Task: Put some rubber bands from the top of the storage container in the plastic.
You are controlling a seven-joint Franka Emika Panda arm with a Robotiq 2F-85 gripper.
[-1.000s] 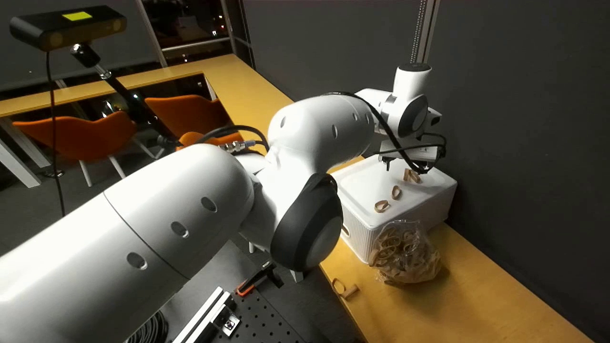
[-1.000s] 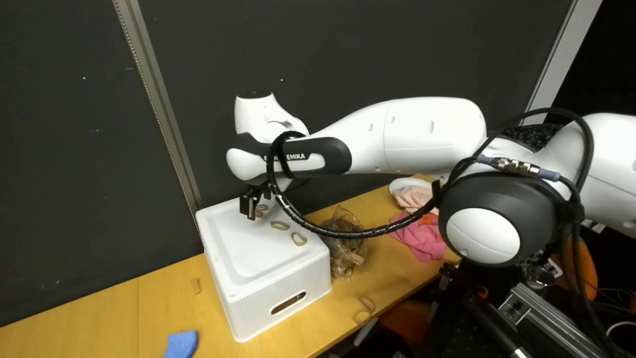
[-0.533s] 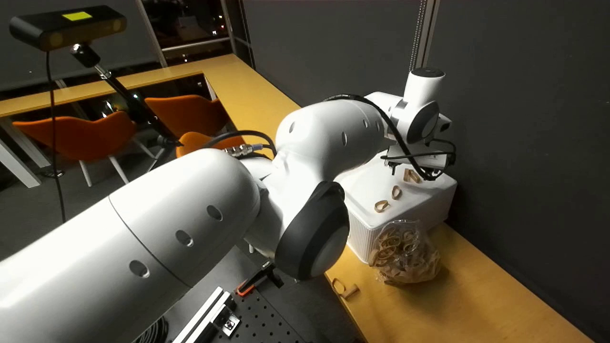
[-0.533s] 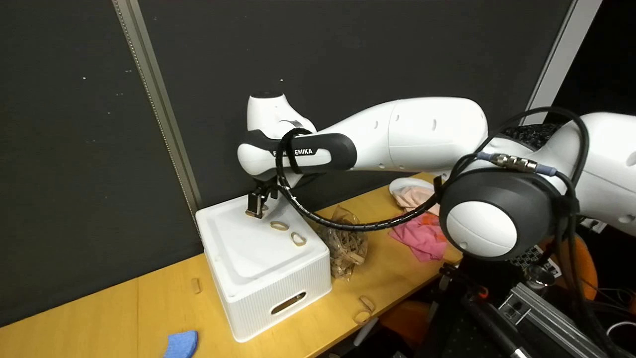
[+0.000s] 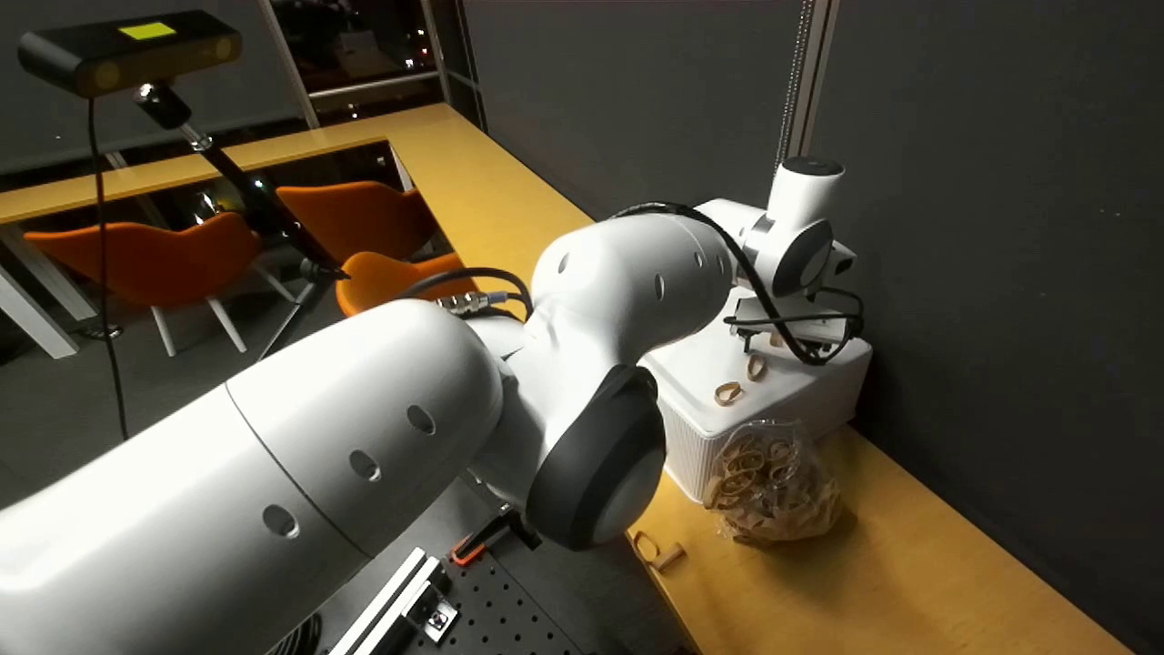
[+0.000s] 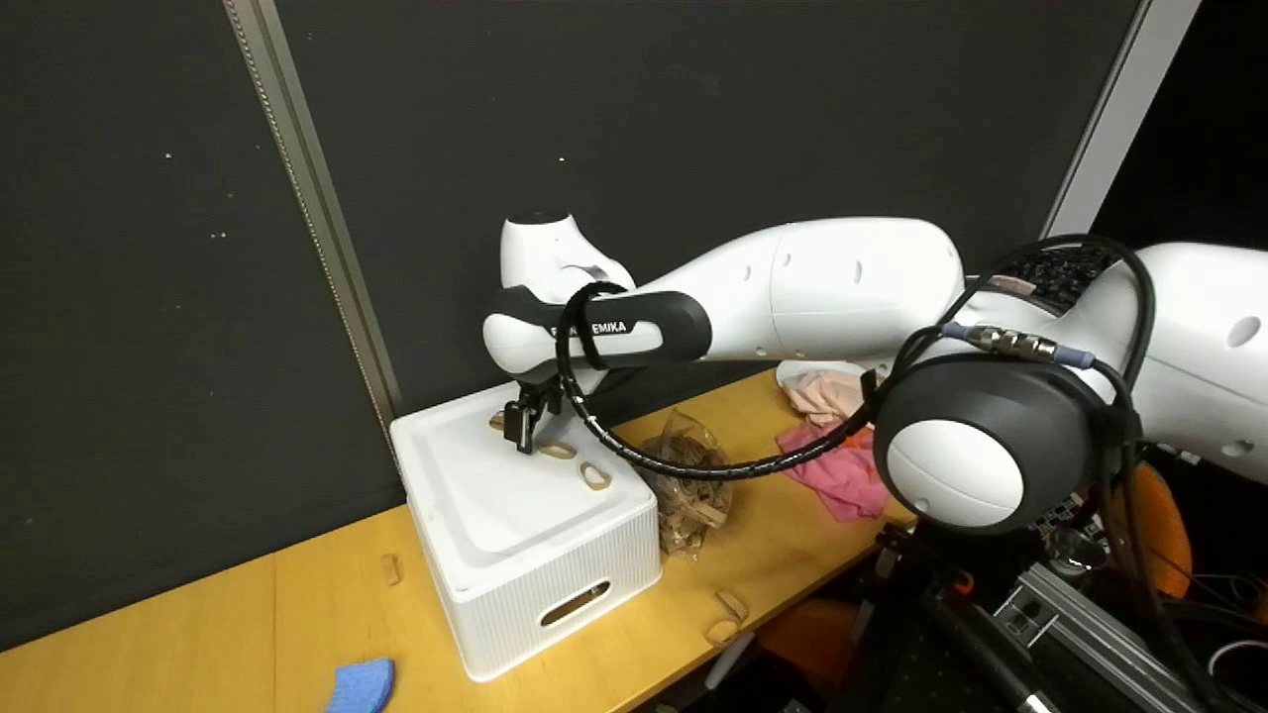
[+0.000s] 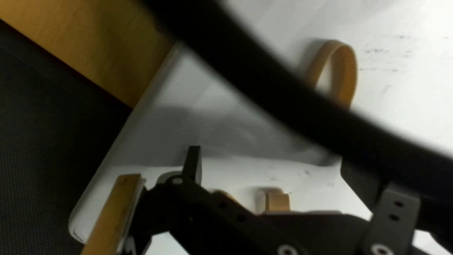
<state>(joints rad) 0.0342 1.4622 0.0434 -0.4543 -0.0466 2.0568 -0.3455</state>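
Several tan rubber bands lie on the lid of the white storage container (image 5: pixel 687 375), seen in both exterior views (image 6: pixel 475 485). Two are in plain sight: a nearer band (image 6: pixel 594 475) and a middle band (image 6: pixel 557 450). Another band (image 6: pixel 497 421) is partly hidden behind the gripper. My gripper (image 7: pixel 270 163) is open just above the lid; a cable covers part of its right finger in the wrist view. A band (image 7: pixel 277 202) shows between the fingers, with another edge (image 7: pixel 223 194) behind the left finger. The clear plastic bag (image 5: pixel 773 491), full of bands, stands against the container.
Loose bands (image 5: pixel 668 557) lie near the table's edge, and another band (image 6: pixel 391 569) lies beside the container. A blue sponge (image 6: pixel 362 683) and pink cloth (image 6: pixel 842 475) are on the table. A dark wall panel (image 6: pixel 198 297) stands close behind the container.
My gripper has moved across the lid toward the bands and down closer to it. It now covers most of the far bands in an exterior view. The bands and bag have not moved.
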